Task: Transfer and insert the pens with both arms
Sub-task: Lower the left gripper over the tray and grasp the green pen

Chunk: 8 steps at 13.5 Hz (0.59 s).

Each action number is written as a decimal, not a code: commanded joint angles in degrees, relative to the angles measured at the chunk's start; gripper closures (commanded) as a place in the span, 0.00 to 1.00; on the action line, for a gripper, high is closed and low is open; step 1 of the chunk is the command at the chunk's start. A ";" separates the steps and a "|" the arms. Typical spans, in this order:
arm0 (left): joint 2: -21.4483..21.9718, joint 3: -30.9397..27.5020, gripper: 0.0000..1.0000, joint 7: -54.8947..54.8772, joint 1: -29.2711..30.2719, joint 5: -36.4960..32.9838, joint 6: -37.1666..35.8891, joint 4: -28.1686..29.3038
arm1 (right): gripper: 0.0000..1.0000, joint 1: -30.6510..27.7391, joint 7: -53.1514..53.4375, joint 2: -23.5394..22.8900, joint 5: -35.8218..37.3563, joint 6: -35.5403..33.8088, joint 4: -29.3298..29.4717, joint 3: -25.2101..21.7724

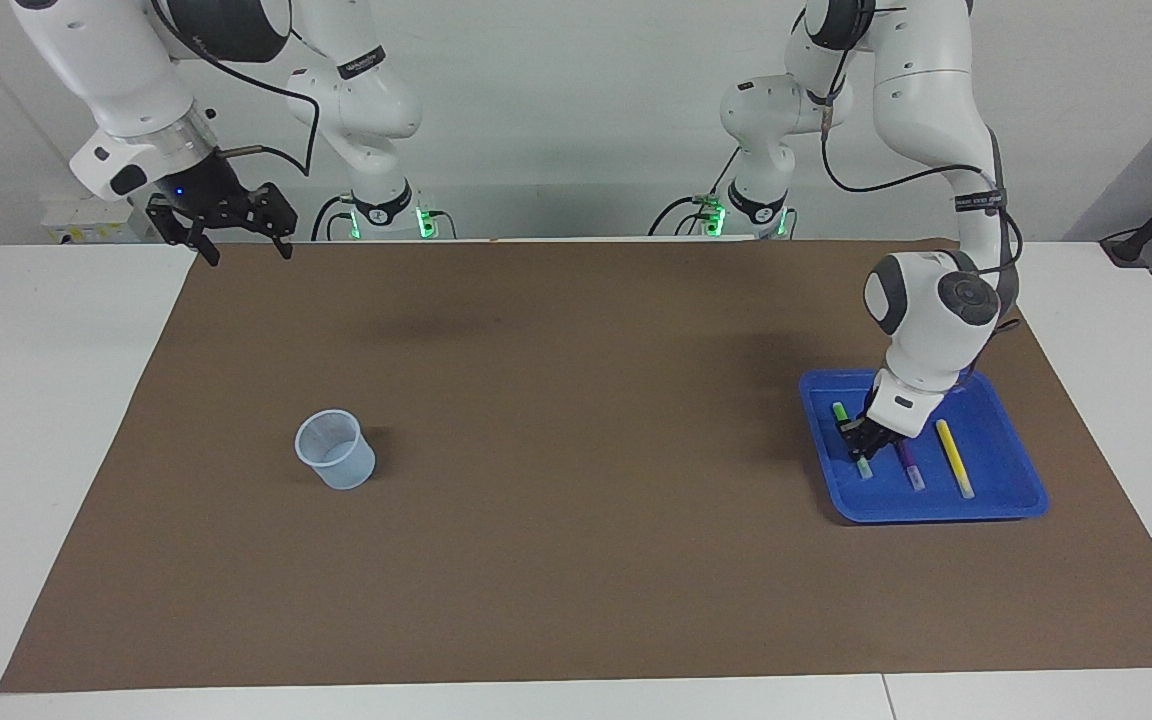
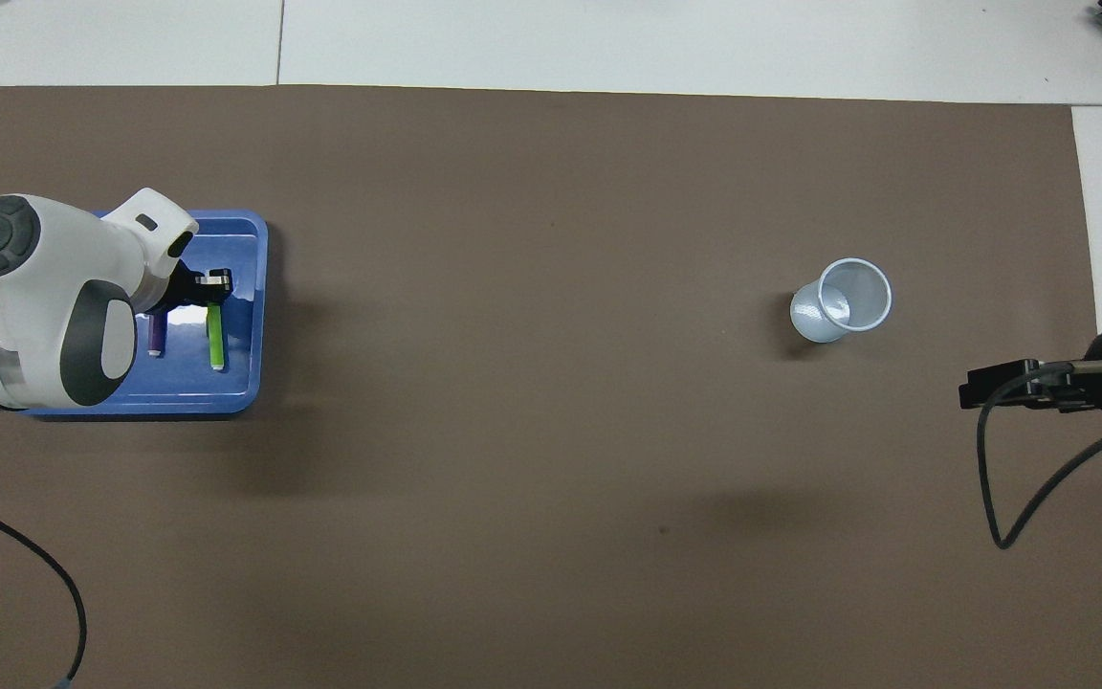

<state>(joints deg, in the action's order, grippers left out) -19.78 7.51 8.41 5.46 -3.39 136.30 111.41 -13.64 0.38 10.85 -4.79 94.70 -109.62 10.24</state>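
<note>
Three pens lie side by side in the blue tray [image 1: 936, 514] at the left arm's end of the table: a green pen [image 1: 841, 411], a purple pen [image 1: 909, 464] and a yellow pen [image 1: 954, 457]. My left gripper [image 1: 861, 441] reaches down into the tray and is shut on the middle of the green pen [image 2: 217, 340], which lies flat. In the overhead view the purple pen [image 2: 157, 335] shows beside it, and the arm hides the yellow one. My right gripper [image 1: 248, 243] hangs open and holds nothing, high over the mat's edge at the right arm's end.
A pale translucent cup [image 1: 336, 451] stands upright on the brown mat [image 1: 576, 560] toward the right arm's end. In the overhead view the cup [image 2: 843, 300] lies farther out than the right gripper [image 2: 980, 393]. White table surrounds the mat.
</note>
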 commanded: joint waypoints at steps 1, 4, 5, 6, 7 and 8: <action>0.45 0.14 1.00 0.29 0.17 -0.48 -6.98 -5.12 | 0.00 -0.25 2.52 3.82 -1.97 3.72 -5.33 0.30; 0.62 0.23 1.00 2.39 -0.18 0.66 -12.36 -9.88 | 0.00 1.58 7.94 3.83 -3.91 5.32 -5.79 0.48; 0.71 0.23 1.00 3.97 -0.53 1.79 -13.50 -11.28 | 0.00 2.73 9.36 4.09 -4.00 5.41 -6.22 0.48; 0.71 0.31 1.00 6.16 -0.88 3.20 -15.34 -13.13 | 0.00 3.27 11.64 4.35 -5.40 6.37 -7.09 0.56; 0.71 0.49 1.00 8.53 -1.67 3.39 -17.62 -14.88 | 0.00 4.66 13.23 4.44 -8.19 8.03 -7.88 0.48; 0.80 0.58 1.00 11.08 -2.46 3.47 -18.95 -16.29 | 0.00 4.76 12.63 4.35 -8.48 9.52 -8.24 0.48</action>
<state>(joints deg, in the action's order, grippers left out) -19.39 8.24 15.00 4.72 -0.72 121.26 98.04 -9.30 11.91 13.37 -11.06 100.83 -114.81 10.65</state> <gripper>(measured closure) 0.837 0.000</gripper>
